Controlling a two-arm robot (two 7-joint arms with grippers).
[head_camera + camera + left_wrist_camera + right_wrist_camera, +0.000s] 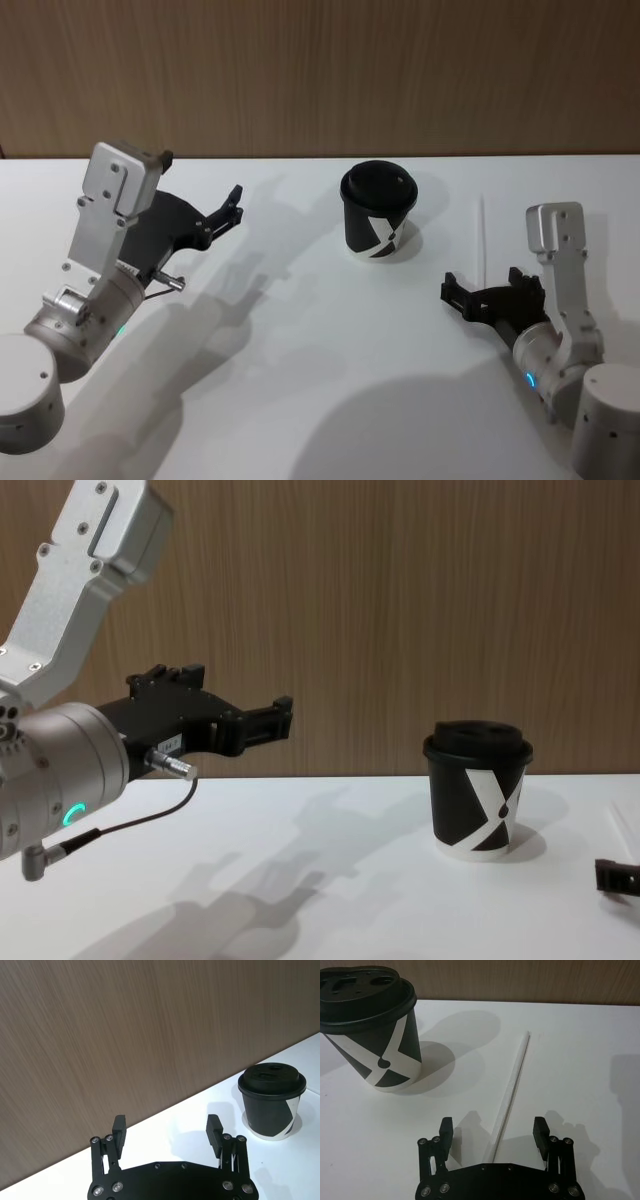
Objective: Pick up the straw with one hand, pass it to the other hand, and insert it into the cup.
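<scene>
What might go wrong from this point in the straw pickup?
The straw lies flat on the table between the fingers of the open right claw, so closing may roll it aside. The claw straddles its near end; gripped there, the long free end could swing at the handover to the raised left claw.

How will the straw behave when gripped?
Straw looks thin and round, lying flat on the table: it probably rolls if nudged off-centre. Likely very light and slightly flexible, so a hard pinch may crush it. It lines up between the fingers of the open right gripper, so a centred close should hold.
</scene>
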